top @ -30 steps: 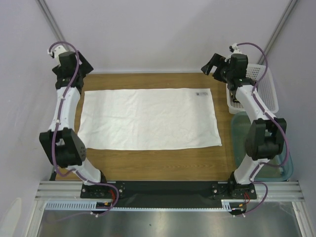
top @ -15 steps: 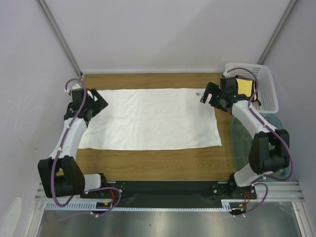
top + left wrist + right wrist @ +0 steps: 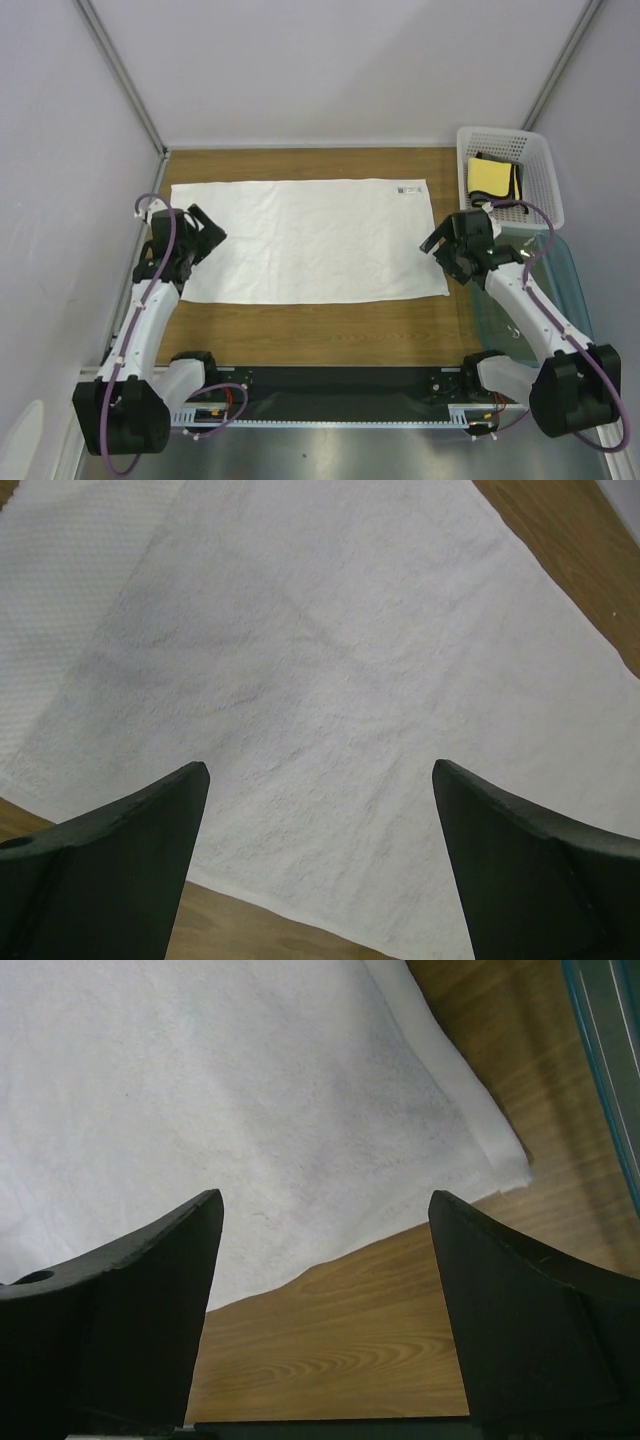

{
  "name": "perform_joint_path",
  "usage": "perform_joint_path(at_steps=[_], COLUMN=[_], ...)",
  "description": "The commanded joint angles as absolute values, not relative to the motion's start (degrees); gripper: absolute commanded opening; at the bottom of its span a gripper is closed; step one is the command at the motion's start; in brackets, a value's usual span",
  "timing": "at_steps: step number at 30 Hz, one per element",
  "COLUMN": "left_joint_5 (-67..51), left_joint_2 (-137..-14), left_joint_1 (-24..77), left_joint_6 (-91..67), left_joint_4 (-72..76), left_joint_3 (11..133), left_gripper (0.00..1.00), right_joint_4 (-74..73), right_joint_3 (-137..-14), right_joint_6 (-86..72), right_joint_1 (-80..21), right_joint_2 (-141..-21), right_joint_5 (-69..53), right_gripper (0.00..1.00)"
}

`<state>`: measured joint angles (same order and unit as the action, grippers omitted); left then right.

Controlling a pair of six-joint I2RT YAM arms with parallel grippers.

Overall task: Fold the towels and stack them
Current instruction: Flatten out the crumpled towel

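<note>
A large white towel lies spread flat on the wooden table. My left gripper hovers open over the towel's near left part. In the left wrist view its jaws frame white towel and the near hem, with nothing between them. Open as well, my right gripper is at the towel's near right corner. The right wrist view puts its jaws over the hem and bare wood, the towel corner just to the right. A small yellow towel, edged dark, lies folded in the basket.
The white perforated basket stands at the far right. A clear teal plastic bin sits in front of it, right of the towel; its rim shows in the right wrist view. Grey walls close in the table's sides and back.
Both arms have swung from the far corners of the table down toward the near side of the white towel. The towel has not moved. Both grippers are open, the right one starting to close.
</note>
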<state>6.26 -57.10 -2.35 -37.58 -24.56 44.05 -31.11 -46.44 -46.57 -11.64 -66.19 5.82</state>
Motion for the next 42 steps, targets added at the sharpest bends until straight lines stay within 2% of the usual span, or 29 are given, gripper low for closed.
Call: perform_joint_path(at_steps=[1, 12, 21, 29, 33, 42], left_joint_5=[3.78, 3.08, 9.31, 8.96, 9.67, 8.8], left_joint_2=[-55.55, -55.63, -58.18, -60.2, -60.12, -60.12], left_joint_1=[-2.02, -1.06, 6.85, 7.56, 7.65, 7.65], left_joint_6=[-39.81, -41.31, -37.53, -37.62, -37.18, -35.86], left_joint_4=[-22.59, -21.54, -23.12, -22.59, -23.29, -23.47], left_joint_3=[42.19, 41.04, 46.05, 46.49, 47.46, 47.9], left_gripper=[1.0, 1.0, 1.0, 1.0, 1.0, 1.0], right_joint_4=[-37.5, -45.7, -40.96, -34.55, -33.13, -33.4], right_joint_3=[-45.44, -38.94, -35.07, -35.07, -35.24, -35.24], right_joint_6=[-53.96, -60.03, -60.65, -59.85, -59.5, -59.33], right_joint_1=[-14.49, -16.08, -15.91, -15.64, -15.73, -15.73], right_joint_2=[-61.19, -54.23, -59.32, -64.15, -66.53, -67.68], right_joint_5=[11.51, 16.79, 18.19, 19.86, 20.83, 23.2], right_gripper=[0.88, 0.82, 0.74, 0.59, 0.57, 0.47])
